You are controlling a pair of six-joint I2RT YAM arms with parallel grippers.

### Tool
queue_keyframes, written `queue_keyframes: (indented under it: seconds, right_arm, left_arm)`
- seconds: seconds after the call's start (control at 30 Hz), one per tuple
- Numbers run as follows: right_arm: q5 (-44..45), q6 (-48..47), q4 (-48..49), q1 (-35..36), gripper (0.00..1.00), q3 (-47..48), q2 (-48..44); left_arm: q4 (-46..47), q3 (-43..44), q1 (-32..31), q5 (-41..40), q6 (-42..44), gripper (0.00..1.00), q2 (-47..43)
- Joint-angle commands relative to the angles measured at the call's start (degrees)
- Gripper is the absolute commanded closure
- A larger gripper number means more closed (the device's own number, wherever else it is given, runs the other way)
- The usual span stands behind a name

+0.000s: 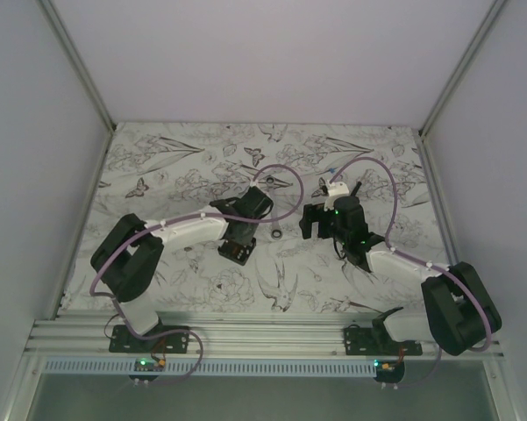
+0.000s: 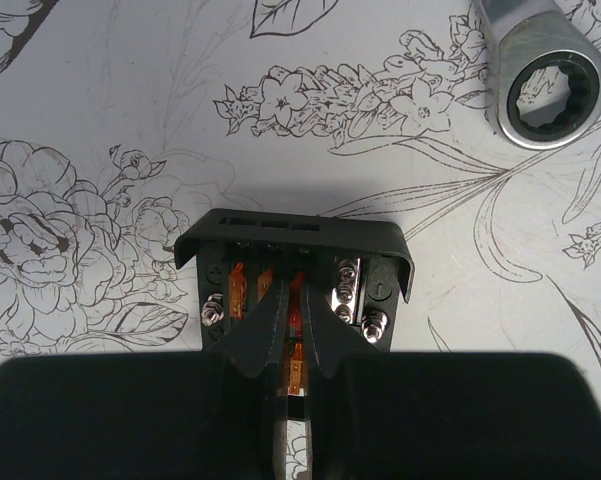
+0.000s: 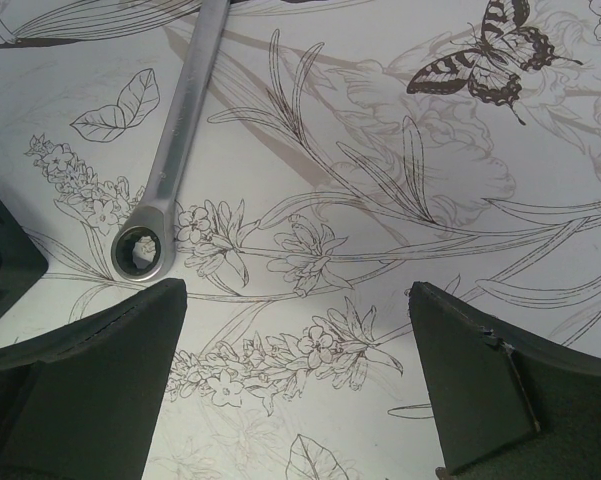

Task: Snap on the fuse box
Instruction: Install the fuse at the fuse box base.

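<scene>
top, fuse box: fuse box (image 1: 236, 253) on tabletop (image 1: 175, 175), left of centre, near half, under left arm (image 1: 193, 230) tip.
top, room: right arm (image 1: 395, 260) tip to its right, gap between them.
left wrist, fingers: left fingers (image 2: 265, 335) together, tips over the exposed orange fuses (image 2: 238, 290); pinching anything: can't tell.
left wrist, edges: wrench (image 2: 545, 90) ring far right, apart from box.
right wrist, fingers: right fingers (image 3: 90, 380) wide apart, only printed tabletop between.
right wrist, edges: wrench ring just beyond left finger; box corner at left frame edge, apart from ring.

A lab enclosure: white panel walls (image 1: 263, 53), aluminium rails (image 1: 263, 338).
</scene>
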Motion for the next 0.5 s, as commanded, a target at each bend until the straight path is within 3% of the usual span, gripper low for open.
queue_keyframes:
  seconds: [0.0,0.47]
  right_arm:
    - [-0.4,-0.4,1.6,-0.4,0.00,1.0,0.3]
    - [-0.7,-0.3,1.2,-0.4,0.00,0.9,-0.6]
  left_arm:
    - [-3.1,-5.3,0.0,0.0,-1.5,1.00,6.3]
    - [-5.2,-7.9,-2.1,4.7,-3.8,1.00,6.6]
